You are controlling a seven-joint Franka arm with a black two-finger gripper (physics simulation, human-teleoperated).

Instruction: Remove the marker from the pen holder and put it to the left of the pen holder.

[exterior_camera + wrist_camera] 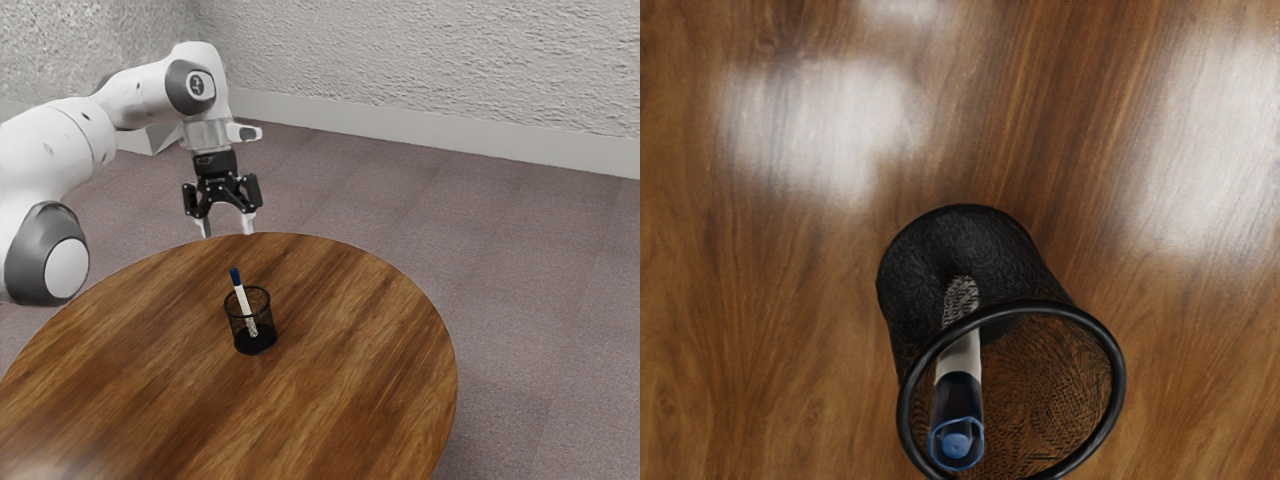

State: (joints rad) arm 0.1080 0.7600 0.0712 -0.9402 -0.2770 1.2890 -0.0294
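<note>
Exterior view: my jaws stand wide apart, empty, the marker [243,300] leaning in the pen holder [267,333] below them, likely light, stiff, slick, so I'd pinch its blue cap [235,276] above the rim [1119,372].

Exactly one pen holder [259,342] is standing on the table [360,350], in from its rounded edge, and exactly one marker [242,298] is leaning in it, its single blue end sticking up past the holder's one rim. That is making two objects on the table, each the only one of its kind. The wrist view is giving the same count: one marker, one holder. One table is carrying them both. One robot arm [148,95] is reaching in from the exterior view's left, and it is bearing one gripper [228,230], whose fingers [249,222] are numbering two.
</note>
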